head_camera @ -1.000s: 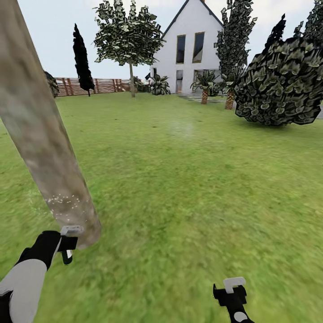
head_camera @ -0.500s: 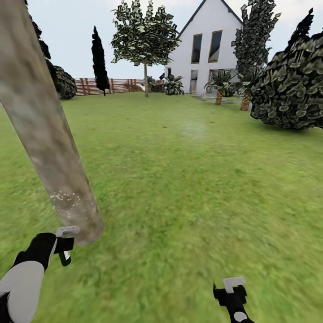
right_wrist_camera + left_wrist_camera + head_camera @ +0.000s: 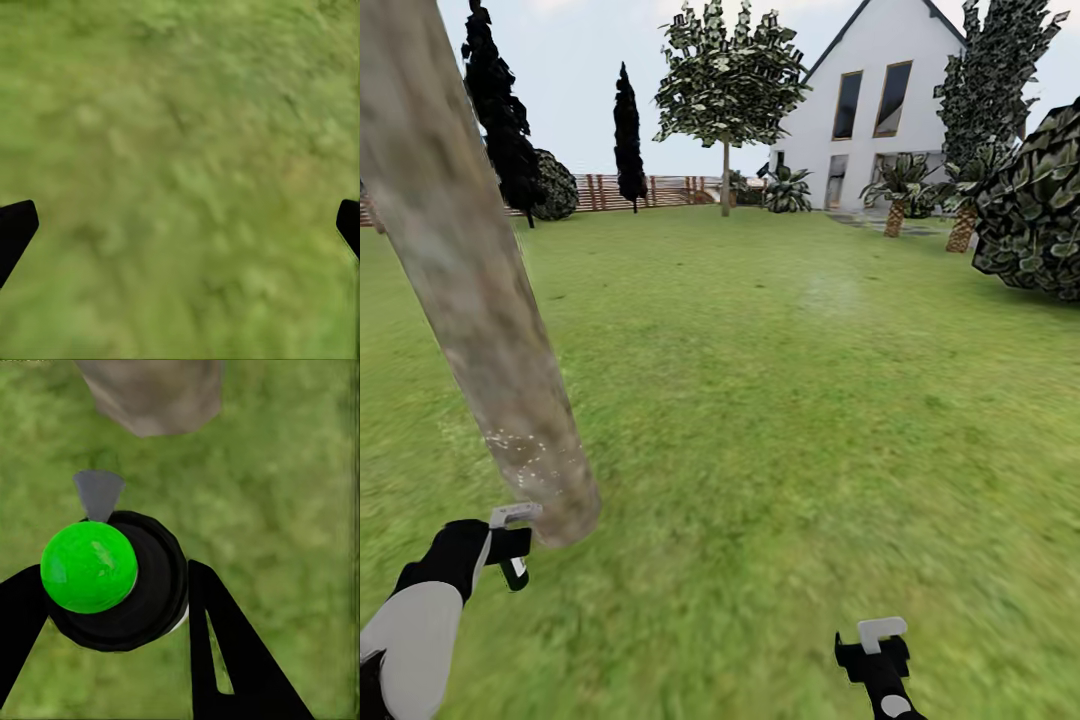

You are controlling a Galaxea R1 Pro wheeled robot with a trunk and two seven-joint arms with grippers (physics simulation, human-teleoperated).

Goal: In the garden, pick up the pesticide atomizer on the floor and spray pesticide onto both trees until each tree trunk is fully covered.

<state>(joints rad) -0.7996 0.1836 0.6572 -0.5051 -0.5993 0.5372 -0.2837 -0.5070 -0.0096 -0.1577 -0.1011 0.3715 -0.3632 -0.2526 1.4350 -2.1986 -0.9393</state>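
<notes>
A thick, leaning tree trunk (image 3: 470, 290) of mottled beige-grey bark rises at the left of the head view, its foot on the lawn. White pesticide specks (image 3: 525, 445) dot the bark just above the foot. My left gripper (image 3: 510, 545) hangs close beside the trunk's base, shut on the pesticide atomizer (image 3: 90, 566), a black body with a bright green round top. Its grey nozzle (image 3: 99, 491) points at the trunk's foot (image 3: 154, 394). My right gripper (image 3: 880, 640) stands open low at the right, over bare grass (image 3: 180, 150).
The green lawn (image 3: 790, 400) stretches ahead to a brown slat fence (image 3: 650, 190). Farther back stand a white house (image 3: 880, 100), a thin-trunked leafy tree (image 3: 726, 90), dark cypresses (image 3: 627, 135), small palms (image 3: 895, 190) and a big shrub (image 3: 1040, 220) at the right.
The whole view has swung left, so the house, fence and shrub sit farther right. The trunk and both grippers keep nearly the same places in the picture.
</notes>
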